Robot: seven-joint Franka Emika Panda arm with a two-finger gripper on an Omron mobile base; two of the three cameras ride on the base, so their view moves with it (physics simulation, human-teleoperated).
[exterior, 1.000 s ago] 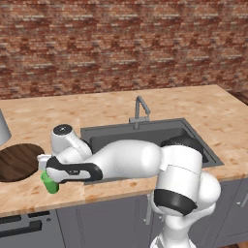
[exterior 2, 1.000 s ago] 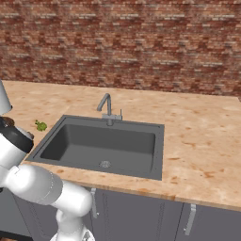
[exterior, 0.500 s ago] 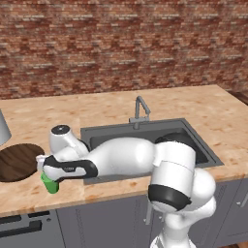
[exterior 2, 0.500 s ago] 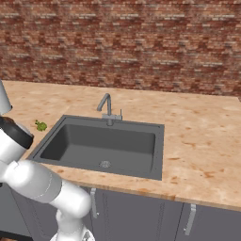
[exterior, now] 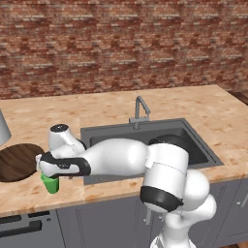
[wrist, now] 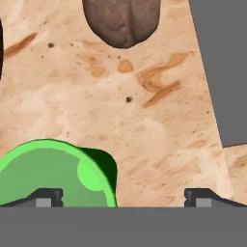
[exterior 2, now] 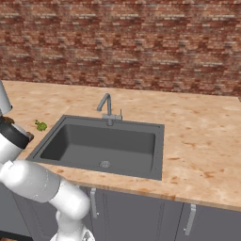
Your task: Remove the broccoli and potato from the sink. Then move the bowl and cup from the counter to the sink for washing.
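Well, the counter [exterior: 111,104] stretches beige and speckled, and the sink [exterior 2: 108,148] sits in it dark and bare down to the drain, so the clearing-out half looks finished: the broccoli [exterior 2: 41,125] lies out on the worktop just beside the basin's left rim, and the potato [wrist: 123,19] rests on the beige surface too, ahead of the hand in the hand view. Next in size, the bowl [exterior: 17,161] sits near the front edge at far left, not yet moved. And the cup [exterior: 50,183], bright green, stands on the counter close by the bowl, right under the gripper [wrist: 123,198]. The jaws are spread wide, gripping nothing; one fingertip sits over the cup's rim, the other over bare worktop, so the cup is not squarely between them. My read: cup pickup in hand, bowl to follow. Against half a second back, the arm has swung a touch to the left, while the hand hangs above the cup as before.
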